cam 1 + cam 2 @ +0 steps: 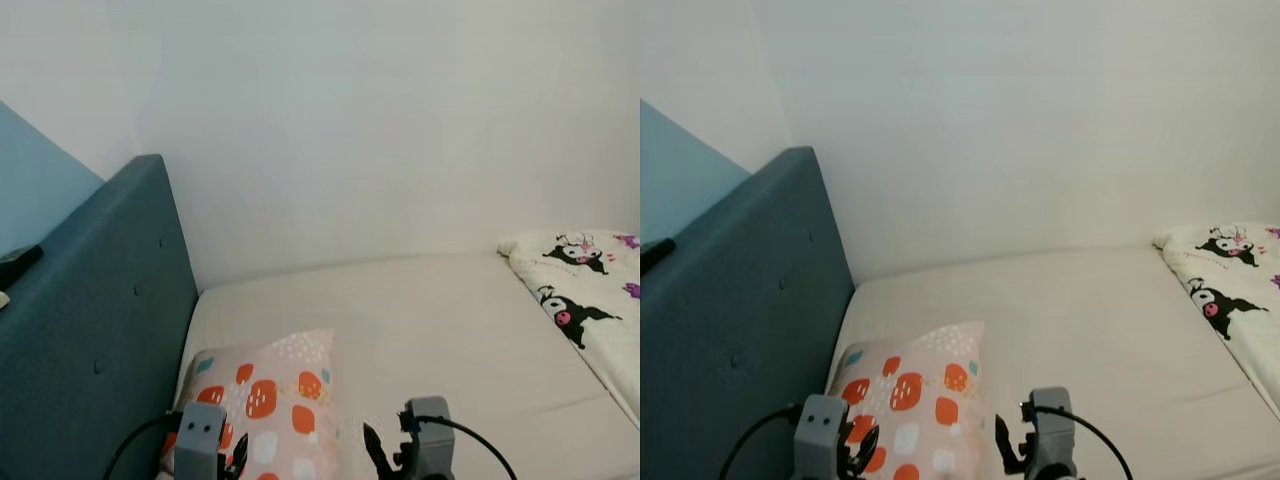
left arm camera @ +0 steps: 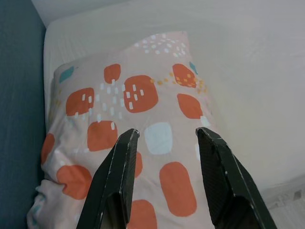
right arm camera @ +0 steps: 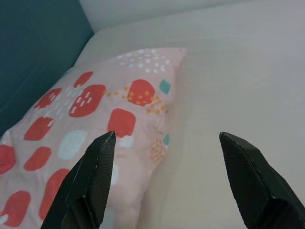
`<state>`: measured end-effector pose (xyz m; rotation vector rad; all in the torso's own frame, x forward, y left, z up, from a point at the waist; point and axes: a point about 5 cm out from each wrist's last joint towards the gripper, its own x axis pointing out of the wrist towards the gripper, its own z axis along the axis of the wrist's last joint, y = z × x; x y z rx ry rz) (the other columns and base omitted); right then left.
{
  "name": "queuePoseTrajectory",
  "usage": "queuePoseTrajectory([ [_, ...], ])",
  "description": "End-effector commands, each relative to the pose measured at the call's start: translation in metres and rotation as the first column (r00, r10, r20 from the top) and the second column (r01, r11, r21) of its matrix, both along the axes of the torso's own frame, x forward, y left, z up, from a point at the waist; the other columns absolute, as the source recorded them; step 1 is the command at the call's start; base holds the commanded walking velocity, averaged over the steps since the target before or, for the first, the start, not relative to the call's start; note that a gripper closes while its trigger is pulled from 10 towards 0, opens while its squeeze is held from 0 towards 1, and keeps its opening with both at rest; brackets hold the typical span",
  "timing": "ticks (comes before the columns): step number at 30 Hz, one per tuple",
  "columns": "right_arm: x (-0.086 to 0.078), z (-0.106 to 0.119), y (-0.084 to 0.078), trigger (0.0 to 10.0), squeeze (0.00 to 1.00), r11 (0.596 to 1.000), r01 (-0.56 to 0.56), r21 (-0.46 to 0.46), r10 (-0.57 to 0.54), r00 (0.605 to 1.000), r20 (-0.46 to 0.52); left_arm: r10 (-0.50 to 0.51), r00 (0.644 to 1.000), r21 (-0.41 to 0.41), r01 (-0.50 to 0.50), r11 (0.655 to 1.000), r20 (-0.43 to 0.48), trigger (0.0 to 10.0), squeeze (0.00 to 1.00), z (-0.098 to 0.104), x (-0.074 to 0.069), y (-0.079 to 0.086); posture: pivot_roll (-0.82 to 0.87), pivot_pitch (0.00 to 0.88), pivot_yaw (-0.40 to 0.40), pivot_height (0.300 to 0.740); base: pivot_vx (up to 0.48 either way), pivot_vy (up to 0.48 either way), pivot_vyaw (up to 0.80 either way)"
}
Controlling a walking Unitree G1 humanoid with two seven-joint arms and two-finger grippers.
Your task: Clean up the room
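Note:
A pink pillow [image 1: 272, 400] with orange, white and teal spots lies on the cream bed sheet [image 1: 440, 320], close to the dark blue headboard [image 1: 100, 330]. My left gripper [image 2: 165, 134] hovers open just above the pillow [image 2: 133, 105], with nothing between its fingers. My right gripper [image 3: 167, 138] stands wide open over the pillow's [image 3: 95, 114] edge and the bare sheet beside it. Both wrists show at the bottom of the head views.
A white blanket [image 1: 590, 290] printed with black cartoon figures lies bunched at the bed's right end. A dark small object [image 1: 18, 262] rests on top of the headboard at the far left. A plain white wall [image 1: 400, 120] runs behind the bed.

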<state>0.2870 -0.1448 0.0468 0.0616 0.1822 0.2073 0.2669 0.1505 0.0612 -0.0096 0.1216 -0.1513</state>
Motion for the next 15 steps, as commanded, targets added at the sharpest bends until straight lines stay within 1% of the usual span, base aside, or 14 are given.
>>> queuePoseTrajectory([
  [1,-0.0025,-0.0037,0.0013,10.0,0.00,1.000,0.003,0.012,-0.003,1.000,-0.009,0.014,0.999,0.008,-0.014,1.000,-0.029,10.0,0.00,-0.0055,-0.0025,0.0049,0.02,0.107,0.006,0.740,0.000,0.000,0.00],
  [7,-0.0019,-0.0043,0.0012,10.0,0.00,1.000,-0.001,0.007,0.001,1.000,-0.008,0.015,1.000,0.007,-0.015,1.000,-0.024,10.0,0.00,-0.0052,-0.0008,0.0061,0.02,0.108,0.005,0.740,0.000,0.000,0.00],
  [9,-0.0019,-0.0041,0.0013,10.0,0.00,1.000,-0.010,-0.008,0.010,1.000,-0.005,0.007,1.000,0.020,-0.007,1.000,-0.014,10.0,0.00,-0.0036,0.0001,0.0065,0.02,0.107,0.005,0.740,0.000,0.000,0.00],
  [10,-0.0020,-0.0039,0.0016,10.0,0.00,1.000,-0.018,-0.023,0.018,1.000,-0.001,-0.006,1.000,0.043,0.006,0.999,-0.004,10.0,0.00,-0.0024,0.0005,0.0059,0.02,0.107,0.006,0.740,0.000,0.000,0.00],
  [12,-0.0020,-0.0039,0.0016,10.0,0.00,1.000,-0.018,-0.023,0.018,1.000,-0.001,-0.006,1.000,0.043,0.006,0.999,-0.004,10.0,0.00,-0.0024,0.0005,0.0059,0.02,0.107,0.006,0.740,0.000,0.000,0.00],
  [13,-0.0020,-0.0038,0.0018,10.0,0.00,0.999,-0.021,-0.026,0.021,1.000,-0.001,-0.007,1.000,0.046,0.007,0.999,-0.004,10.0,0.00,-0.0024,0.0006,0.0057,0.02,0.107,0.006,0.740,0.000,-0.480,0.00],
  [15,-0.0017,-0.0039,0.0025,10.0,0.00,0.999,-0.021,-0.029,0.021,1.000,-0.001,-0.003,1.000,0.050,0.003,0.999,-0.009,10.0,0.00,-0.0026,0.0009,0.0040,0.02,0.106,0.008,0.740,0.000,-0.480,0.80],
])
